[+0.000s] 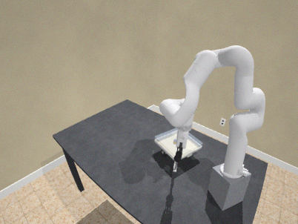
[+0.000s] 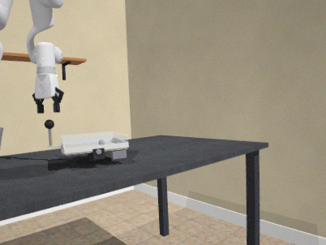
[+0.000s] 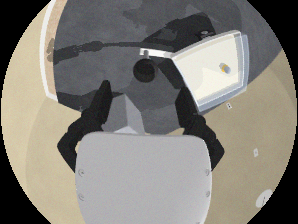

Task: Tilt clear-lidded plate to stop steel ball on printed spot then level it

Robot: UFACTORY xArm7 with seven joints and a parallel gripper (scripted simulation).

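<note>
The white, clear-lidded plate [image 1: 193,145] [image 2: 81,146] [image 3: 202,70] rests on a small pivot base on the dark table [image 1: 107,130] [image 2: 195,150]. In the exterior view it looks about level. The steel ball [image 2: 101,142] lies inside, toward the plate's right end in the exterior view. In the wrist view a small orange mark [image 3: 224,67] shows in the plate; I cannot tell ball from spot there. A black-knobbed lever [image 2: 49,124] [image 3: 143,71] stands beside the plate. My gripper [image 2: 48,109] [image 3: 145,90] [image 1: 179,150] is open and empty, hanging a little above the knob.
The arm's grey base block [image 1: 227,187] stands on the table's right end. A wooden wall shelf [image 2: 73,61] is behind the arm. A grey block [image 2: 118,154] sits under the plate's right end.
</note>
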